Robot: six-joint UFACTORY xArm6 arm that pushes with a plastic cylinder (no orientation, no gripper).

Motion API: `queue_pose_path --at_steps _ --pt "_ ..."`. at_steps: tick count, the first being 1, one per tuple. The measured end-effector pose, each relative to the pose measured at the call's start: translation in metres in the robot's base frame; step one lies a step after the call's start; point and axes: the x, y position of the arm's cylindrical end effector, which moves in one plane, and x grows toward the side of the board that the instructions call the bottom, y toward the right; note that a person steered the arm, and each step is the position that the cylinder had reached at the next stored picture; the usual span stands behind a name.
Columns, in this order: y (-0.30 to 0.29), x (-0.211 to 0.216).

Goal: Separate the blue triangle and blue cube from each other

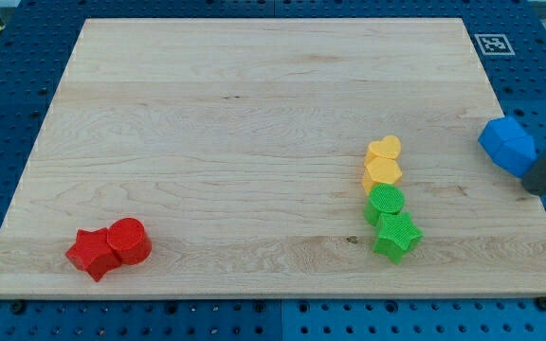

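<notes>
Blue blocks (508, 146) sit pressed together at the desk's (254, 123) right edge, shapes unclear. I see my tip (536, 189) just beside them, lower right; it holds nothing.

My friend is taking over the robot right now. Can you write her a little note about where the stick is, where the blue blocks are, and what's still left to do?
My tip: the dark rod enters from the view's right edge, its end just below and right of the blue blocks.
Blue blocks: at the right edge of the wooden board, pressed together in one clump; I cannot tell triangle from cube.
Done: nothing visible; they are still touching.
Left: push one blue block away from the other.
Away from the job: yellow pair, green pair, red pair.
</notes>
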Motion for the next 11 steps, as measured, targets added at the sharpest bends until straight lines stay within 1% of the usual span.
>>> queue_pose_path --at_steps 1,2,3,4,5,7,8,9,10,11 --pt "-0.038 -0.039" --pt "-0.036 -0.041" --pt "0.008 0.004" --pt "0.066 0.027" --pt "0.065 0.016" --pt "-0.003 -0.015" --pt "-0.009 -0.029" --pt "0.03 -0.028" --pt "0.046 -0.049" --pt "0.008 -0.055"
